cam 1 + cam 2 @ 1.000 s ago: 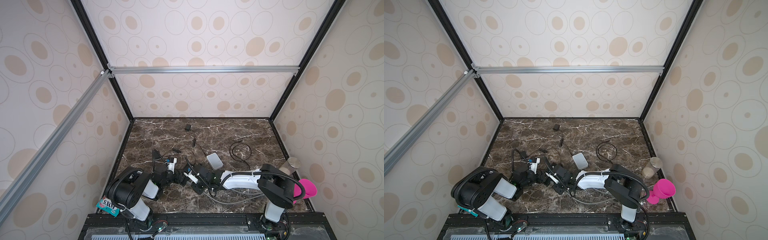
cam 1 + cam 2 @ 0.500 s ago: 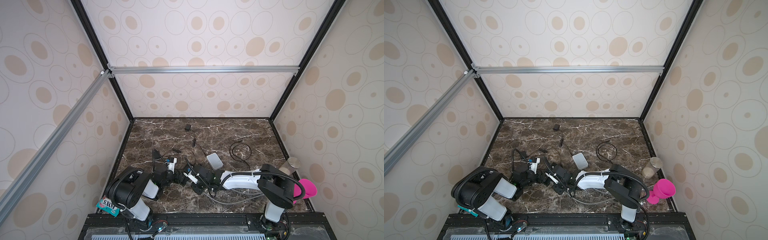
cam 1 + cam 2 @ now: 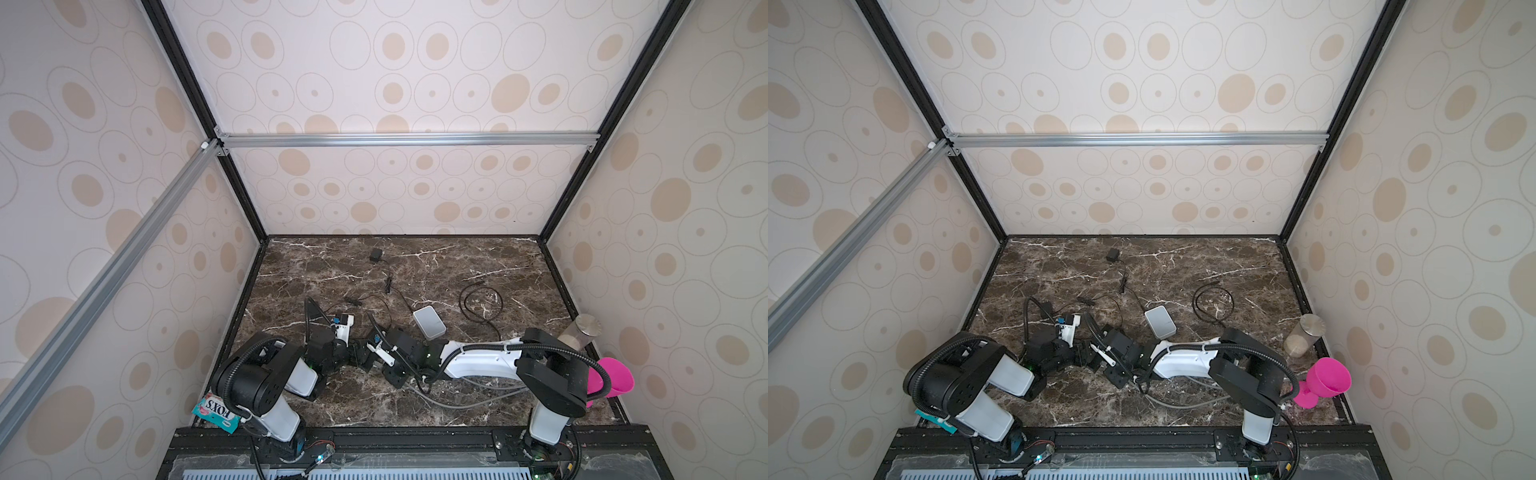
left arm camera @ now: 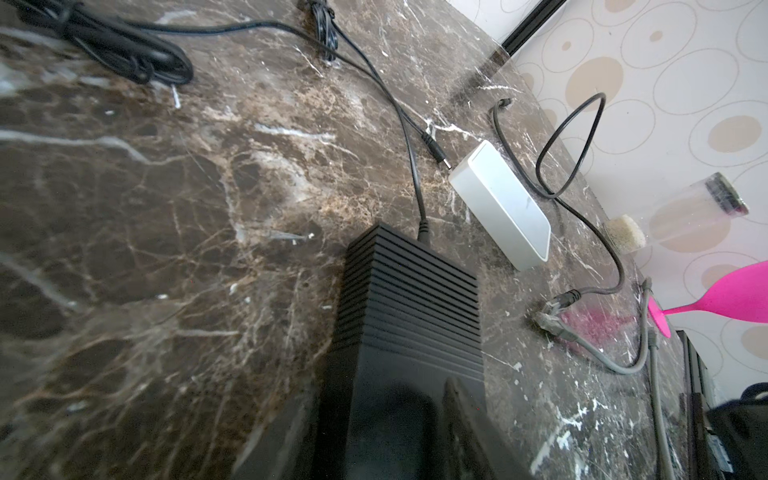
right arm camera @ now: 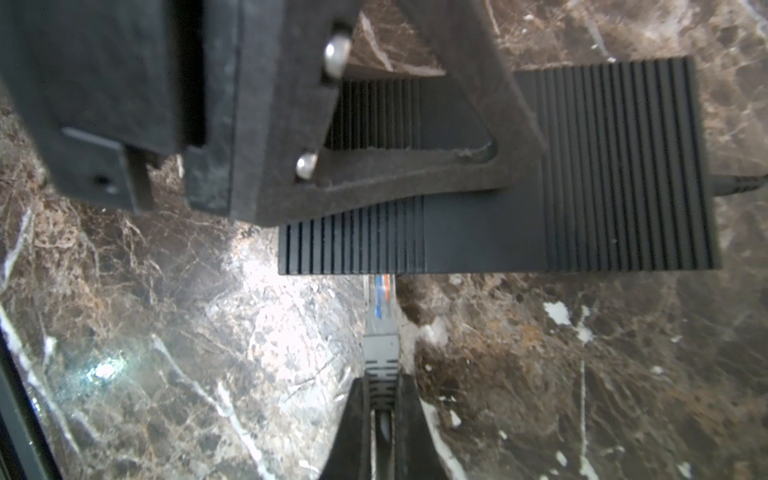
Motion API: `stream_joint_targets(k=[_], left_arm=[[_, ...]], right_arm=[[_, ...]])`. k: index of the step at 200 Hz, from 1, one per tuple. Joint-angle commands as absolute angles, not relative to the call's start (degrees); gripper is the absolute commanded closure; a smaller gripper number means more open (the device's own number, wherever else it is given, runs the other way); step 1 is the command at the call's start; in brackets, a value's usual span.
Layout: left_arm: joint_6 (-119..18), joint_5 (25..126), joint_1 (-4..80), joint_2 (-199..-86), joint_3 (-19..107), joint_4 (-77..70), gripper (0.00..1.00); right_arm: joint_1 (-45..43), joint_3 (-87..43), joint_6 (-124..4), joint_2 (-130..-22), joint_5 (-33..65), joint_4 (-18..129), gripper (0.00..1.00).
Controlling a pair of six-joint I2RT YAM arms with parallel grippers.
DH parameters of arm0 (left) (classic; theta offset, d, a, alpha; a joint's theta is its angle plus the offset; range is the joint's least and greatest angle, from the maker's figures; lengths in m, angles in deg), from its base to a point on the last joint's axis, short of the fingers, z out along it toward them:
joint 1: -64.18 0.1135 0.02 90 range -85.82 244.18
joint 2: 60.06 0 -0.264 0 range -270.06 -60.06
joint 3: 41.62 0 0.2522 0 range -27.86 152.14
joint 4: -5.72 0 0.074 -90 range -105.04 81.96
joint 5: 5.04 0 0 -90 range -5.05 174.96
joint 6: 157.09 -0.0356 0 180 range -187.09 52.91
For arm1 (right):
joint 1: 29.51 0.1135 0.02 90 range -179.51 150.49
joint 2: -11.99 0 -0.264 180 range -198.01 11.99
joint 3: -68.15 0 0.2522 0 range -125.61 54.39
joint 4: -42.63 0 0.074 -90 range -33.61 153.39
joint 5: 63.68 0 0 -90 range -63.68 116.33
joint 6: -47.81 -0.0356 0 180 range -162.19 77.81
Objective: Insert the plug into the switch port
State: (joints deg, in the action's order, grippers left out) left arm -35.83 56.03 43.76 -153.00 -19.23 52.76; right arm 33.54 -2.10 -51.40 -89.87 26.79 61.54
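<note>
Low in the middle of both top views, the left gripper [image 4: 386, 428] squeezes the black box [image 4: 409, 299] on the brown table [image 5: 540, 374]. The right gripper [image 5: 380, 392] pinches the gray plug [image 5: 380, 320] by its back end. The plug's clear tip reaches the box's edge.

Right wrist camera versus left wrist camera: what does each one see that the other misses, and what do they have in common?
Only the right wrist view shows the clear plug, pinched by the right gripper, its tip at the edge of the black ribbed switch. Only the left wrist view shows the white box, a looped black cable, a jar and a pink goblet. Both show that switch and the marble tabletop.
</note>
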Motion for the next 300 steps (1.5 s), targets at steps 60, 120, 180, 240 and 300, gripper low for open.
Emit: stream_joint_targets(k=[60,120,180,240,300], left_arm=[[-34.04,55.77,43.40,-155.32,-20.07,50.12,0.51],[-27.74,51.35,43.37,-165.26,-22.93,65.72,0.54],[-26.19,51.11,43.42,-169.66,-24.69,72.67,0.54],[-27.96,51.81,43.39,-167.90,-24.38,68.52,0.54],[-28.26,52.00,43.39,-167.80,-24.34,67.37,0.56]], right_arm=[[34.04,-3.97,-52.70,-90.42,28.26,60.37,1.00],[34.02,-4.98,-52.17,-91.63,27.40,59.36,1.00],[34.04,-6.50,-51.28,-91.89,28.49,60.69,1.00],[34.04,-5.78,-50.85,-90.06,31.23,59.05,1.00],[34.04,-3.19,-50.35,-87.03,34.39,56.65,1.00]])
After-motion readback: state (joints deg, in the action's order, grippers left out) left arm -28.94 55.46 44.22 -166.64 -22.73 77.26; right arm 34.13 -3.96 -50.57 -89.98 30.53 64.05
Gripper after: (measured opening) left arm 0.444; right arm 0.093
